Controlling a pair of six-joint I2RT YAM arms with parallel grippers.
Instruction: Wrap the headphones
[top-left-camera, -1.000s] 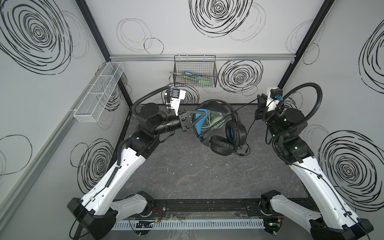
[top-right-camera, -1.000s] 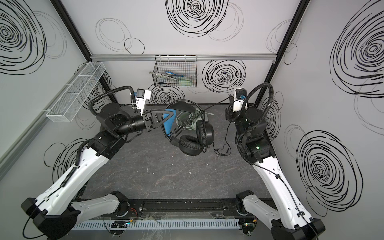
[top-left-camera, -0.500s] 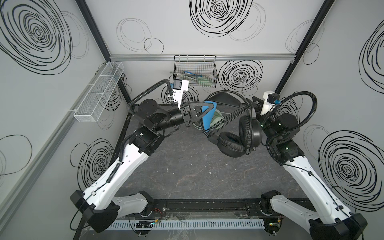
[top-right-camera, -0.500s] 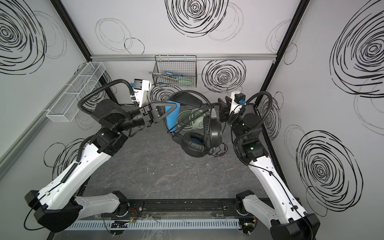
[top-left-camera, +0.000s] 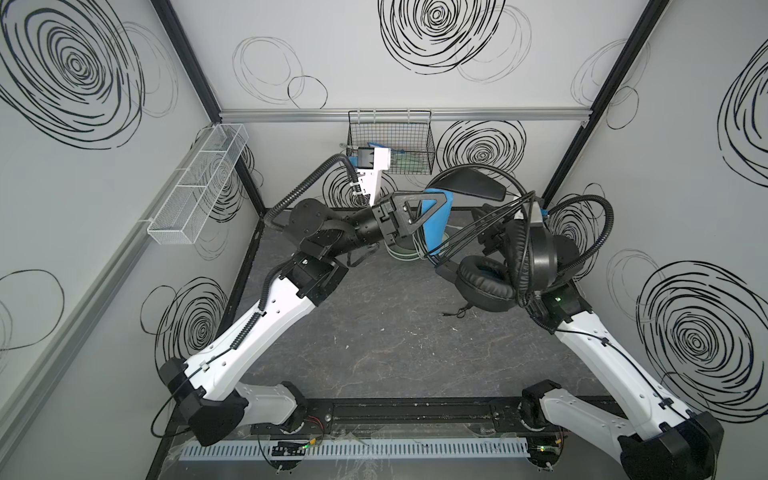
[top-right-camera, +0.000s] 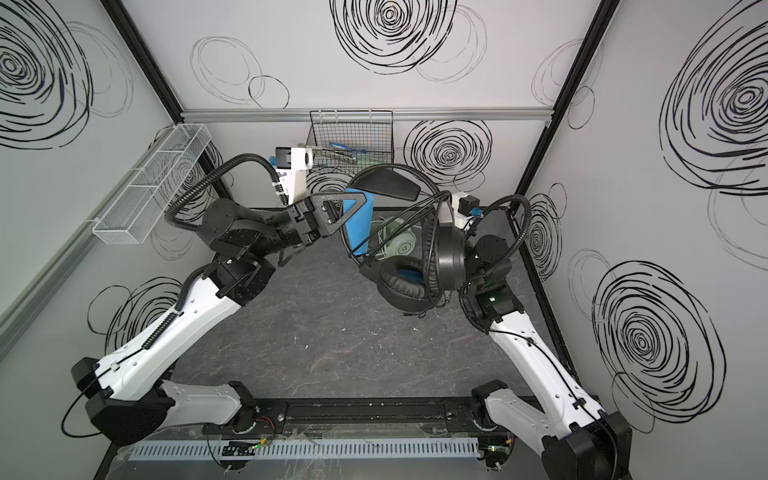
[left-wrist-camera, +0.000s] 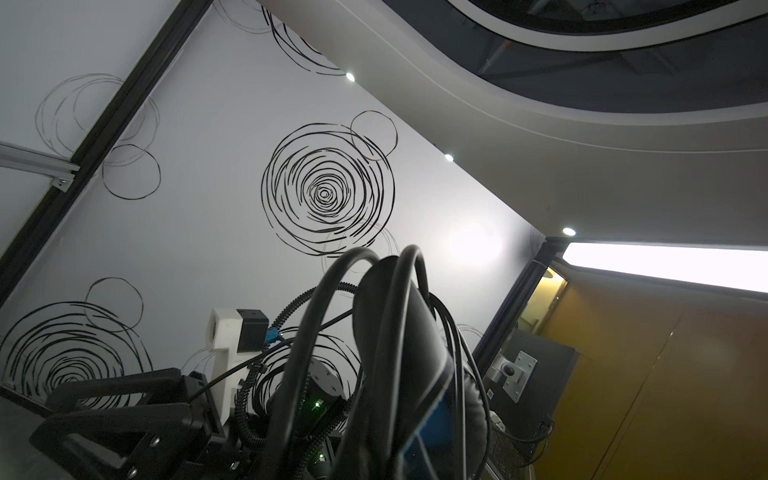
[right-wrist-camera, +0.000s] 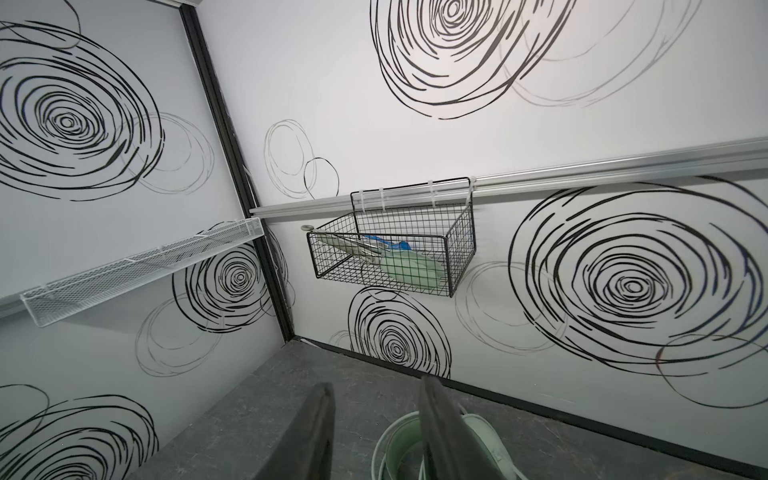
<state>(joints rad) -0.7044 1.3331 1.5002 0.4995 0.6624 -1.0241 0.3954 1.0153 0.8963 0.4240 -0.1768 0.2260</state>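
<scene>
Left gripper (top-left-camera: 440, 201): is pressing its jaws together on the blue-padded headband (top-left-camera: 434, 228) of the black headset (top-left-camera: 484, 286), holding it clear of the desk (top-left-camera: 374, 332).
Right gripper (right-wrist-camera: 376, 386): is keeping its fingers (right-wrist-camera: 320, 432) parted, with desk and part of the mint headset showing in the gap and nothing held between them. In the top right view it is hiding behind an ear cup.
Black headset: is hanging over the desk's right half toward the far edge, its ear cups dangling just beside the right arm.
Black cord (top-left-camera: 486, 220): is looping in several strands from headband to ear cup, its plug end trailing onto the desk.
Mint headset (top-right-camera: 399, 245): is lying on the desk by the middle of the far edge, below the lifted headband.
Wire basket (top-left-camera: 390, 141): is hanging on the back wall.
</scene>
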